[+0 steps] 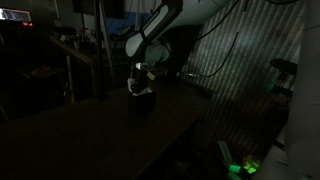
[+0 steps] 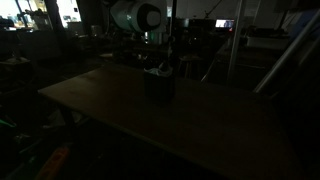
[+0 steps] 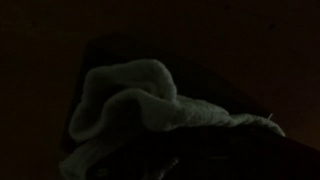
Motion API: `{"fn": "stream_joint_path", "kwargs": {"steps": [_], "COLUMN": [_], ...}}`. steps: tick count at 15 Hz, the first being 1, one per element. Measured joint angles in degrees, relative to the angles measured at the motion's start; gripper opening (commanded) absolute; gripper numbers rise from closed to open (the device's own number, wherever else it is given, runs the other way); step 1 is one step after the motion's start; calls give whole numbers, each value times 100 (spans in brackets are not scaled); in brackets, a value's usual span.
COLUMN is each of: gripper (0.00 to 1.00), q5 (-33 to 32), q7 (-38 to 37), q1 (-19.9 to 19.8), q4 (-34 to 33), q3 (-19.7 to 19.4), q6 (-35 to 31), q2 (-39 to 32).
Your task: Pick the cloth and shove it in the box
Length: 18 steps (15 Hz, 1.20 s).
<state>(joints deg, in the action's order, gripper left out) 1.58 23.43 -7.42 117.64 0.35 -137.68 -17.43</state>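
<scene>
The scene is very dark. A small dark box stands on the wooden table. A pale crumpled cloth fills the wrist view, bunched inside dark walls that look like the box. A light patch of cloth shows at the box's top in both exterior views. My gripper hangs straight down right over the box's opening, touching or nearly touching the cloth. Its fingers are lost in the darkness, so their opening is unclear.
The white arm reaches in from the right in the first exterior view. Shelves and clutter stand behind. A green light glows on the floor beside the table's edge. A vertical pole rises behind the table.
</scene>
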Motion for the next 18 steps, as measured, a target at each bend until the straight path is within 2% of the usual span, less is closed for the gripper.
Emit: {"fn": "stream_joint_path", "kwargs": {"steps": [2, 3, 4, 5, 8, 9, 18], "gripper": [15, 37, 41, 21, 11, 13, 13], "q5": [-172, -248, -305, -357, -442, -474, -705], "q7": [-115, -183, -247, -314, -457, -502, -727], "q1": [11, 28, 55, 86, 202, 239, 401], "q4": [4, 6, 8, 10, 20, 28, 166], "q3": [-16, -16, -17, -16, -16, -15, -15], "q6": [110, 163, 218, 266, 380, 400, 488], "q2": [161, 247, 326, 400, 577, 616, 884]}}
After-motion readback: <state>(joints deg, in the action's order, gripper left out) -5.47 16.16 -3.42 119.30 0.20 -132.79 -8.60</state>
